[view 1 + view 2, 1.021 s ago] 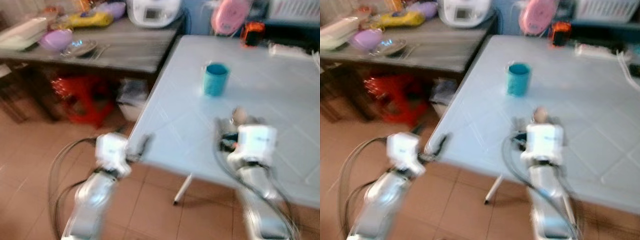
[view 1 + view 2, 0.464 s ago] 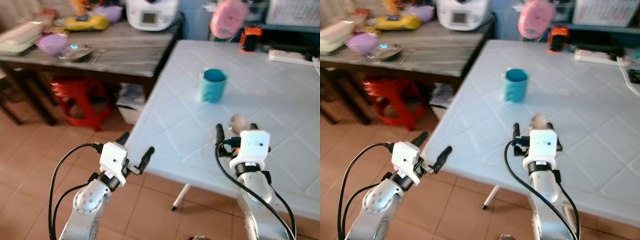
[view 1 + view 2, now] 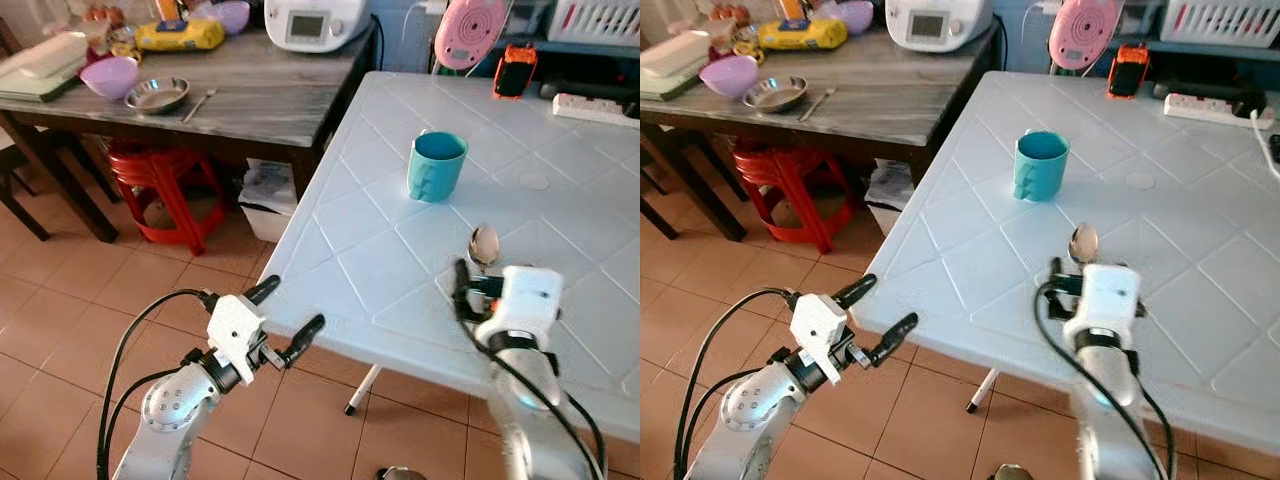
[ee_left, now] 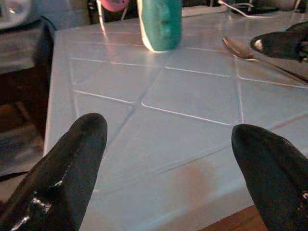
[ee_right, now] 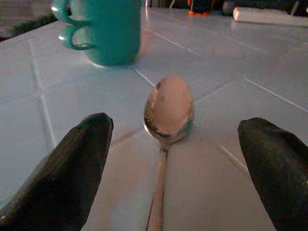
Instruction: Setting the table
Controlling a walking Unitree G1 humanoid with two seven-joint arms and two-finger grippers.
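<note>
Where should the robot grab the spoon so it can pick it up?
Probably by the thin handle, not the bowl. The spoon lies flat on the white table, its handle running back between the open fingers of the right gripper. Coming down from above and closing across that narrow handle looks easiest; the teal mug stands clear beyond it.

Floor (image 3: 60,300): terracotta square tiles, dark grout lines. White plastic table (image 3: 600,200) with diamond-pattern top, one thin white leg (image 3: 362,388) under near edge. Beside it, touching at far corner, dark wooden table (image 3: 270,95), grey worn top, dark legs. Red plastic stool (image 3: 160,190) under wooden table. Blue wall (image 3: 400,35) behind tables. Light even, soft shadows.
</note>
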